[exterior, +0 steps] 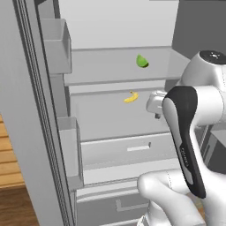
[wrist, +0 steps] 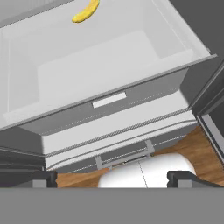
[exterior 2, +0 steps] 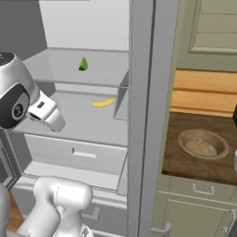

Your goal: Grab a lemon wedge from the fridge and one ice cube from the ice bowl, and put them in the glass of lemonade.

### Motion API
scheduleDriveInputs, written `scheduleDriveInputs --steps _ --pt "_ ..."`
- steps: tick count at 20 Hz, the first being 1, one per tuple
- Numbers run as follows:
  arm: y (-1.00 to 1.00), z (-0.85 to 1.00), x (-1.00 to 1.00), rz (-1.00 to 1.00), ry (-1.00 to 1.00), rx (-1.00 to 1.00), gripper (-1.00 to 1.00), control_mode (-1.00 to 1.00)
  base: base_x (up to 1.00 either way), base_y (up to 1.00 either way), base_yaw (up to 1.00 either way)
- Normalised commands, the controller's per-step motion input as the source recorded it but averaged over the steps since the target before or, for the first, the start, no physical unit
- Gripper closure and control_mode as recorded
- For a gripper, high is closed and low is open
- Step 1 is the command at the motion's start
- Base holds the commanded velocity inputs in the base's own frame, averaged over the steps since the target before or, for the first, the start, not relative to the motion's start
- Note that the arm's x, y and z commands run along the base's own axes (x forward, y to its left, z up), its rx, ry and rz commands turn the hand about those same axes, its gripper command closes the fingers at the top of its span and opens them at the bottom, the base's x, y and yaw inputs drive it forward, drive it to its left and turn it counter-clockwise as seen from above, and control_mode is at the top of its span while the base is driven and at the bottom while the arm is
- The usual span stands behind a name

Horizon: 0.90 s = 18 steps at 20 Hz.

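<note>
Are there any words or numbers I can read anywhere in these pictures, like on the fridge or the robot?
None can be read.
The fridge has no words or labels.
The robot arm has tiny grey marks along its dark part, too small and blurred to read.

A green wedge-shaped fruit (exterior: pixel 141 61) sits on the upper shelf, apart from 1 yellow banana (exterior: pixel 130 97) on the shelf below.
</note>
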Motion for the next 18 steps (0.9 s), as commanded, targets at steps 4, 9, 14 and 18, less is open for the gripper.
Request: scheduleDriveInputs --steps 4,9,14,18 --pt "0.0 0.0 0.0 0.0 0.0 0.0 -1.0 1.0 0.44 0.0 -0.03" --pt "0.0 0.0 0.0 0.0 0.0 0.0 -1.0 -1.0 0.0 0.0 0.0" --pt "0.0 0.0 -0.07 0.0 -0.17 0.0 -1.0 -1.0 0.0 0.0 0.0" --pt "0.0 0.01 -0.12 -0.06 -0.14 0.04 -1.0 -1.0 0.0 0.0 0.0"
